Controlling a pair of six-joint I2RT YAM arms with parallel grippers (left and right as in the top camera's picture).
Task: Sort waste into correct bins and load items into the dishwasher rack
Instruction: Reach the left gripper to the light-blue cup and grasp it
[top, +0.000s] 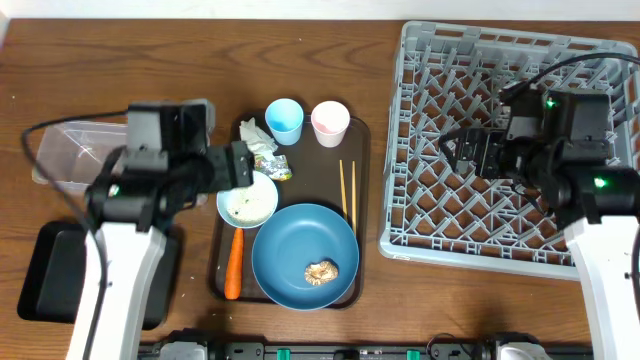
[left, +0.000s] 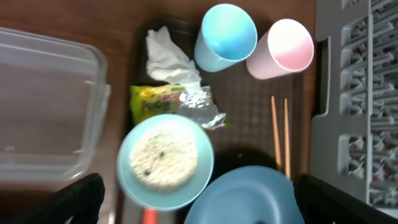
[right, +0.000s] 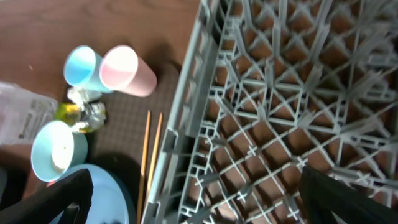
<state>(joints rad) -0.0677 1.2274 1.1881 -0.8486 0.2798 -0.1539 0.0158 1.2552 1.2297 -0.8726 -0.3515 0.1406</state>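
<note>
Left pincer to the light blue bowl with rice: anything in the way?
Nothing visible. The open left pincer hangs above the far edge of the round light blue bowl. The crinkled yellow-green snack wrapper lies close beside that edge, not over the rice.

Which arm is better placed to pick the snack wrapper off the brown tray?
Left. The left gripper hangs open beside the snack wrapper, with the clear tub and black tray on its side. The right gripper, also open, is over the dishwasher rack, farther from the wrapper.
</note>
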